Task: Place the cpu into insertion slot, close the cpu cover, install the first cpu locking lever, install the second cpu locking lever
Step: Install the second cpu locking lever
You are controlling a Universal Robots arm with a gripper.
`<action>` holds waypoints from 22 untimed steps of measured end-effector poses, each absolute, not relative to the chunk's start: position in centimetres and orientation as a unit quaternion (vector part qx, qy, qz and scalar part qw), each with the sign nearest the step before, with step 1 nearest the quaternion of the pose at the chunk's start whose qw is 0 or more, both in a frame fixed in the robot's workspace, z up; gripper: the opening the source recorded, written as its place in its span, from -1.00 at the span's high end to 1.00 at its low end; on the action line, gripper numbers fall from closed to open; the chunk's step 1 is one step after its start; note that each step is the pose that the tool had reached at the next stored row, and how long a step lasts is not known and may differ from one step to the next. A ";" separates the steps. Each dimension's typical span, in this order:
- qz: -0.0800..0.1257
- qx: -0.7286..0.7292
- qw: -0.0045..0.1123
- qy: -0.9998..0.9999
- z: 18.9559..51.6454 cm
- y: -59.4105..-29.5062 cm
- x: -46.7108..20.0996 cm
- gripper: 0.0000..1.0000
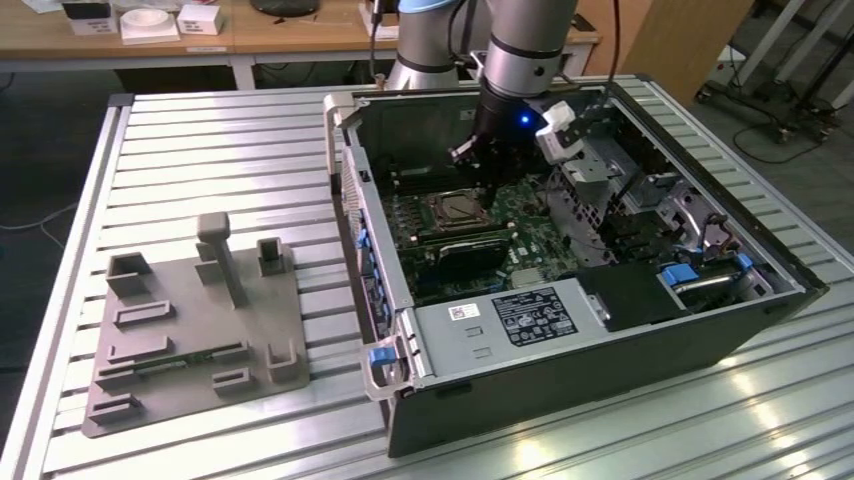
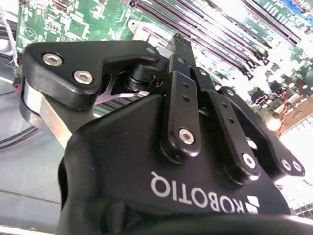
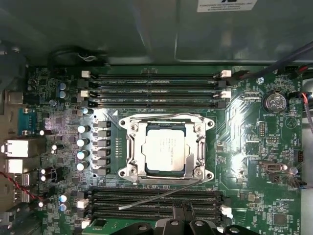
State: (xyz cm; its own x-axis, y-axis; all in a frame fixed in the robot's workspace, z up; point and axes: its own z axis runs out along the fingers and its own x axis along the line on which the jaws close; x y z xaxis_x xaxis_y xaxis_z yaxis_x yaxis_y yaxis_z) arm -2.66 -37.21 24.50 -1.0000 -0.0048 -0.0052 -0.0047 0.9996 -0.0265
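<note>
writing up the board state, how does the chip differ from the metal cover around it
The chip is a solid, pale, matte square lying in the middle of the socket; the metal cover is a shiny open frame with a large window, lying closed around the chip. The chip is the smaller. Both are square and lie flat.

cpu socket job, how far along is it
Done: the silvery square cpu sits in the silver-rimmed insertion slot, and the thin silver cpu cover frame lies closed around it. In hand: nothing visible; the black gripper hovers above the socket. Left: one thin wire locking lever angles loose across the black memory slots, apparently unlatched.
</note>
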 end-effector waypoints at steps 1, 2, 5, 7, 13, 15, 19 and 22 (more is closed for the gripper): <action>-0.013 -0.002 0.003 1.000 24.5 -37.2 -2.7 0.80; -0.013 -0.002 0.003 1.000 24.5 -37.2 -2.8 0.80; -0.013 -0.002 0.003 1.000 24.4 -37.3 -3.1 0.80; -0.013 -0.002 0.003 1.000 24.3 -37.3 -3.3 0.80; -0.013 -0.002 0.003 1.000 23.9 -37.3 -3.9 0.80; -0.013 -0.002 0.003 1.000 23.8 -37.3 -4.2 0.80; -0.013 -0.002 0.003 1.000 23.5 -37.3 -5.0 0.80; -0.013 -0.003 0.003 1.000 23.3 -37.3 -5.7 0.80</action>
State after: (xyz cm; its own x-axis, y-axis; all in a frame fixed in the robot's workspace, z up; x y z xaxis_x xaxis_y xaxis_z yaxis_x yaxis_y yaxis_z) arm -5.72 -37.31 23.27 -1.0000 -0.0061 -0.0052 -0.0060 0.9996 -0.0265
